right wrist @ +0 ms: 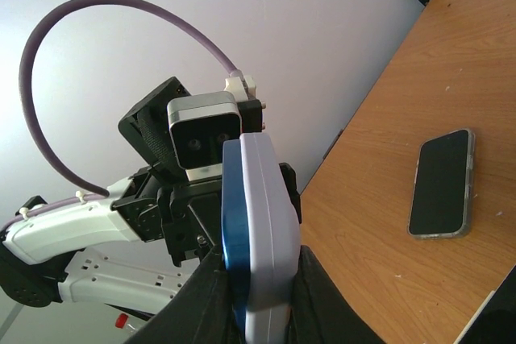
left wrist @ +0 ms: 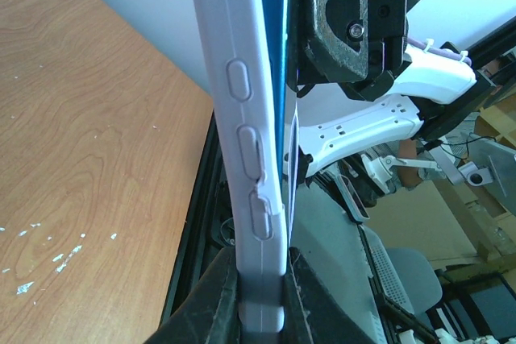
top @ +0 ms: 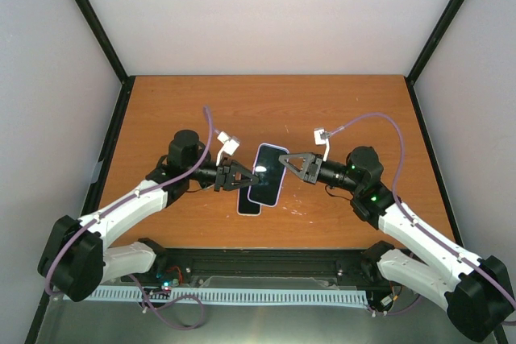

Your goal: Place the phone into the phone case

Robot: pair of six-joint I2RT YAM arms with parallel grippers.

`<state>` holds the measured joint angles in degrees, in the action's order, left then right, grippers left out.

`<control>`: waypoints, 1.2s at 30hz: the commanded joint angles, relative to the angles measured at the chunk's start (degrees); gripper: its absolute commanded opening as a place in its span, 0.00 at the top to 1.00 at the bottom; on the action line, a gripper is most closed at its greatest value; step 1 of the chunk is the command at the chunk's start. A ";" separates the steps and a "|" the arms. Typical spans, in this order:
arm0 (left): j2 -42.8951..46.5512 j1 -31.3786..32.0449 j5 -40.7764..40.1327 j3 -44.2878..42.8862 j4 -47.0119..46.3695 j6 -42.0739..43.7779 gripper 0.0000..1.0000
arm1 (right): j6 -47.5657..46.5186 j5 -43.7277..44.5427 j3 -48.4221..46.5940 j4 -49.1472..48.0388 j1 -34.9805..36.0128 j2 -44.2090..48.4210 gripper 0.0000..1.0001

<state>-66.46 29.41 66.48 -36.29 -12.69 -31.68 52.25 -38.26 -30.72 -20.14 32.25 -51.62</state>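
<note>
1. Phone case (top: 268, 175) (left wrist: 242, 118) (right wrist: 266, 223), pale lilac, slim and round-cornered, with a blue layer against one face and raised oval button bumps along its edge. It hangs in the air over the middle of the table, carried between the two grippers.
2. The left gripper (top: 248, 175) (left wrist: 260, 300) has its jaws drawn narrow. Its black fingers (left wrist: 211, 304) pinch the two faces of the phone case at the left long edge.
3. The right gripper (top: 283, 157) (right wrist: 254, 300) takes the opposite long edge. Its fingers (right wrist: 316, 304) lie close against both faces, one on the lilac side and one on the blue, so the jaws are narrow and closed on the case.
4. The flat rectangular phone (right wrist: 440, 183) (top: 248, 206), with a dark glass face and a grey rim, lies face up on the table. It is below the held case and apart from both grippers. From above, the case covers its far end and only the near end shows.
5. The brown wood-grain table (top: 339, 110) carries a few white flecks to the right of the held case.
6. A purple cable (right wrist: 48, 38) arches over the left wrist, above its silver-faced camera (right wrist: 201, 138).
</note>
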 commanded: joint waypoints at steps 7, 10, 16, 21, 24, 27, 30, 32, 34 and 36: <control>1.51 0.03 2.64 -2.30 -0.21 1.19 1.00 | 3.60 0.57 -2.85 -2.85 -0.17 1.08 0.53; 1.33 0.08 4.29 -2.31 -0.67 0.83 1.00 | 6.99 0.99 -2.93 -4.90 -0.20 0.89 0.51; 1.94 0.12 4.20 -2.70 0.60 1.63 0.99 | 7.53 -0.06 -3.77 -5.96 -0.17 -0.27 0.84; 1.86 0.12 2.58 -3.30 2.12 2.05 0.88 | 5.32 -1.38 -3.55 -5.38 -0.17 -0.79 0.97; 1.41 0.12 0.73 -4.06 4.33 2.74 0.92 | 1.64 -0.34 -4.09 -1.20 -0.17 -0.36 0.97; 0.06 0.12 -2.46 -5.79 9.10 4.96 0.98 | -0.67 0.01 -5.28 1.79 -0.17 0.08 0.96; -0.74 0.12 -2.72 -5.95 9.42 4.93 0.99 | -0.12 -0.30 -5.68 3.07 -0.10 0.50 0.74; -0.47 0.12 -2.44 -5.54 8.02 3.99 0.99 | 3.26 -2.57 -4.51 0.62 -0.03 -0.83 0.69; -0.11 0.12 -2.20 -5.06 6.44 2.99 0.99 | 6.92 -4.38 -1.91 -4.83 0.38 -2.16 0.68; -0.06 0.12 -2.06 -4.85 5.23 2.22 0.99 | 7.85 -4.31 -0.33 -6.28 0.53 -2.66 0.68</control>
<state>-66.52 29.36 66.28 -39.64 -4.91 -28.75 55.66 -38.41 -33.58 -19.86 31.77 -53.25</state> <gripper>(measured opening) 0.124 0.321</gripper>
